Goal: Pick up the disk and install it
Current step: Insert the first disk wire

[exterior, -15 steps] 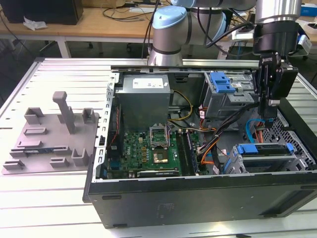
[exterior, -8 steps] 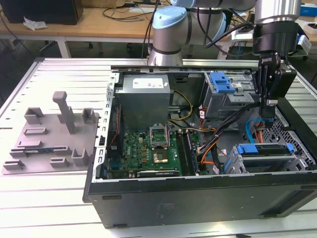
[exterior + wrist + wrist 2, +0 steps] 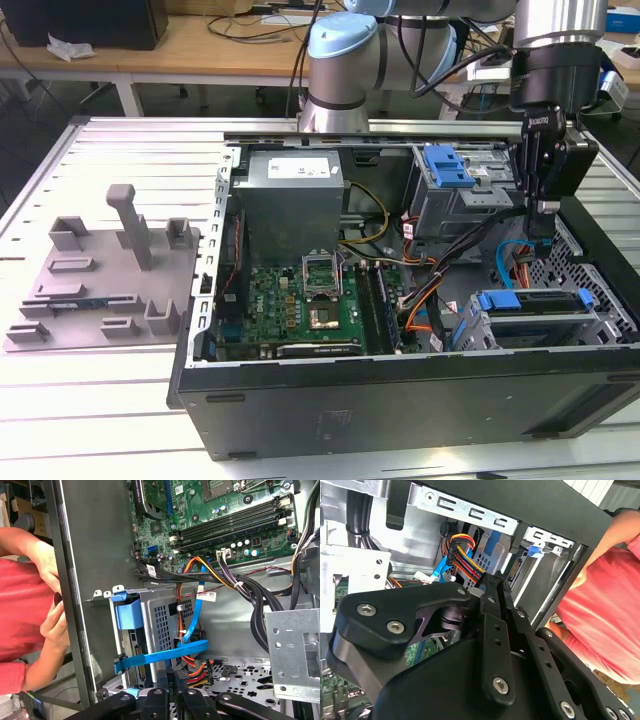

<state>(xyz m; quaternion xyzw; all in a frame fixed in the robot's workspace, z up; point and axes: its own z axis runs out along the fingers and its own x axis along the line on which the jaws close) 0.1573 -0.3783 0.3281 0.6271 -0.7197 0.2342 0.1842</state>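
At the exterior view's left, a grey moulded plastic tray [image 3: 100, 270] with upright posts lies on slatted tabletop. In the open black steel computer case [image 3: 400, 400], the blue-framed silver disk [image 3: 528, 303] appears already seated in its perforated cage, but the disk's cable is not yet plugged in. Just above it, the black gripper [image 3: 544, 225] hangs nearly closed, holding a cable connector.

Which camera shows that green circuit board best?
The exterior view: the green circuit board lies nearly whole inside the open computer case. The first wrist view shows part of the board close up; the second wrist view catches a corner of it.
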